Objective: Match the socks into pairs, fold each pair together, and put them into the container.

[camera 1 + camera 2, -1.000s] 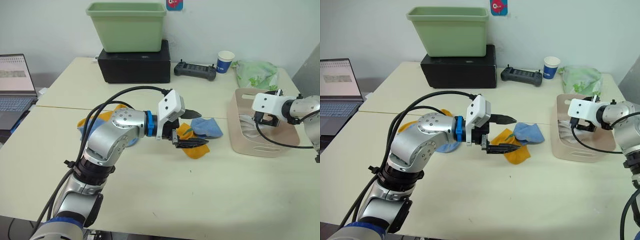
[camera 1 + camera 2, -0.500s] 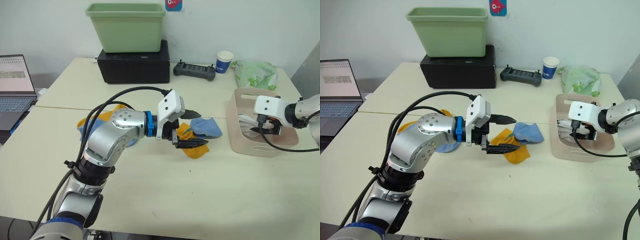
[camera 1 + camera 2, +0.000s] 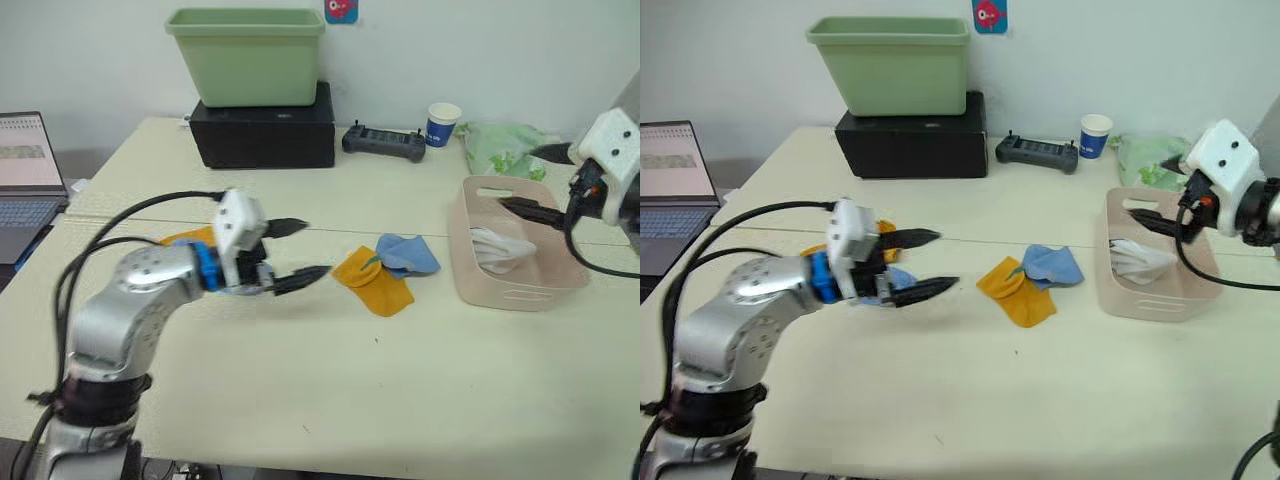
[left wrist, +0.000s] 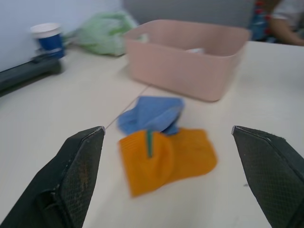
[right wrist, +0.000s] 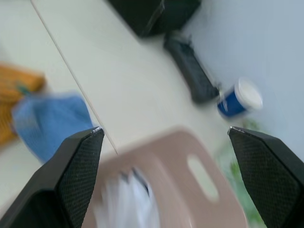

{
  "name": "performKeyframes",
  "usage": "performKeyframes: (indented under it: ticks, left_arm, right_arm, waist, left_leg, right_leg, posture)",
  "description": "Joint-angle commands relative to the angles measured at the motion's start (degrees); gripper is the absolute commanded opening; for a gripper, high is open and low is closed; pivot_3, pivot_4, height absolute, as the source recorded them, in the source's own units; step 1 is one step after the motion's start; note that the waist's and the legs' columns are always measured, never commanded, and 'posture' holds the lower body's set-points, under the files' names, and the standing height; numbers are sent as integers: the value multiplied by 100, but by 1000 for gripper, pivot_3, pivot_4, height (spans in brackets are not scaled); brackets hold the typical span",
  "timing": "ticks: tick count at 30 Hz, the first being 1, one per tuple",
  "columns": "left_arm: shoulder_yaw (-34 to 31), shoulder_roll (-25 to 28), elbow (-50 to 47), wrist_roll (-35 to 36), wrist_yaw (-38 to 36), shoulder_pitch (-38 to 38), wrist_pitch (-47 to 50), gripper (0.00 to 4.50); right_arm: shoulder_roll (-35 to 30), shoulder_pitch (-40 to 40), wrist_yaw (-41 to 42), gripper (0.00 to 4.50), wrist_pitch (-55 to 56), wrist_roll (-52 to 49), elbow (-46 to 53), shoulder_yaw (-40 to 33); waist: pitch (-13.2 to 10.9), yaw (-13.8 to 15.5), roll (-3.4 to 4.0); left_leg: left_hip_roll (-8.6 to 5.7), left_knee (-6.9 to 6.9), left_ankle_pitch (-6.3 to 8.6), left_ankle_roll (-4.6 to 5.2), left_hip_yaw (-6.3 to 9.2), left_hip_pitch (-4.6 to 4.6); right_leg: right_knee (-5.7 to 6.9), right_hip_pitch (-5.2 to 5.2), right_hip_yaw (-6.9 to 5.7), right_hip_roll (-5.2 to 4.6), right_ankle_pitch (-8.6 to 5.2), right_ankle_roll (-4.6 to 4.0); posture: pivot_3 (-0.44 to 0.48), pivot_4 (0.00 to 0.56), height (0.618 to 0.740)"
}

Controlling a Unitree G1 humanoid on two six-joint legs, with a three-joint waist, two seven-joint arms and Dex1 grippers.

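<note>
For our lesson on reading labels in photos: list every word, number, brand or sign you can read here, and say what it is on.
No text can be read.
Laptop screen: rows of content, too small to read.
Blue paper cup: no legible print.
Wall sticker: a red figure on blue, no words visible.
Black controller: markings too small to tell.

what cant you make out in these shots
- White socks in the tub: the wall hides whether there are one or two.
- Socks behind the left gripper: the yellow sock is partly covered.
- Laptop: cut by the head view's edge.
</note>
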State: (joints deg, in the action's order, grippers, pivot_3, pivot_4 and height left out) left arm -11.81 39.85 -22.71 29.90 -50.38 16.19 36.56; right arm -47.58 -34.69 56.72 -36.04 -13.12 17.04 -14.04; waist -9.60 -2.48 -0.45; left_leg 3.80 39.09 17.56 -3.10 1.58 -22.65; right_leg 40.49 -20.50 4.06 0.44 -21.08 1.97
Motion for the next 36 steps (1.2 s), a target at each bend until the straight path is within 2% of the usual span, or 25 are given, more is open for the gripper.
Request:
performKeyframes:
  ticks: [1,4,7,11,14,18,24,28,36]
  left_arm:
    - [-799,-2,-106,-74,249,-776,-375,4500]
    - [-1137,-93,-188,-114,353,-1440,-668,4500]
    - [-1383,-149,-212,-282,364,-2286,-987,4500]
    - [-1854,-537,-118,-241,355,-3522,-1326,4500]
    - [-1853,-562,-208,-262,248,-3970,-1556,4500]
    - [-1682,-447,-341,-173,102,-4078,-1595,4500]
    - [-1374,-201,-773,114,-115,-3972,-1344,4500]
    - [-966,130,-1337,414,-218,-3625,-1011,4500]
    - [-593,598,-1776,909,-384,-3082,-641,4500]
  right_arm:
    - [745,520,-580,4482,-13,-491,1139,242]
    - [1145,1145,-784,4482,191,-503,1567,652]
    - [1256,1949,-847,4482,365,-445,1741,989]
    - [1032,3340,-472,4482,557,-632,1784,1174]
    - [901,3650,-477,4482,857,-533,1684,1214]
    - [904,3662,-602,4482,1147,-300,1505,1381]
    - [1035,3501,-1130,4482,1475,460,1085,1894]
    - [1962,3178,-2030,4482,206,141,909,1811]
    - [2721,2907,-2783,4482,-458,-185,591,1395]
  waist:
    - [-1,23,0]
    - [-1,102,-1]
    - [6,127,-10]
    - [11,105,-19]
    - [9,91,-20]
    - [10,78,-24]
    - [12,81,-28]
    - [12,76,-31]
    - [11,75,-29]
  left_leg:
    - [1,-3,0,0,8,-1]
    - [-3,1,-1,-2,16,-17]
    - [-10,-3,-2,-3,20,-20]
    - [-15,-11,-1,-2,9,-17]
    - [-23,-11,4,7,7,0]
    - [-35,-20,10,15,-3,85]
    - [-19,-27,7,9,-3,79]
    - [-15,-28,7,9,6,79]
    - [-17,-33,5,5,7,77]
  right_leg:
    - [1,0,-1,0,-1,0]
    - [6,-13,-2,-6,-1,0]
    - [-14,-8,-6,-43,-2,2]
    - [-51,10,-8,-59,-2,3]
    - [-45,24,-9,-57,-1,4]
    - [-45,101,-10,-23,3,6]
    - [-51,94,-4,0,2,5]
    - [-43,93,2,5,3,4]
    - [-48,86,0,2,2,4]
  posture:
    - [0,150,720]
    - [0,150,720]
    - [0,150,720]
    - [0,150,720]
    - [0,150,720]
    - [0,150,720]
    - [0,150,720]
    - [0,150,720]
    - [0,150,720]
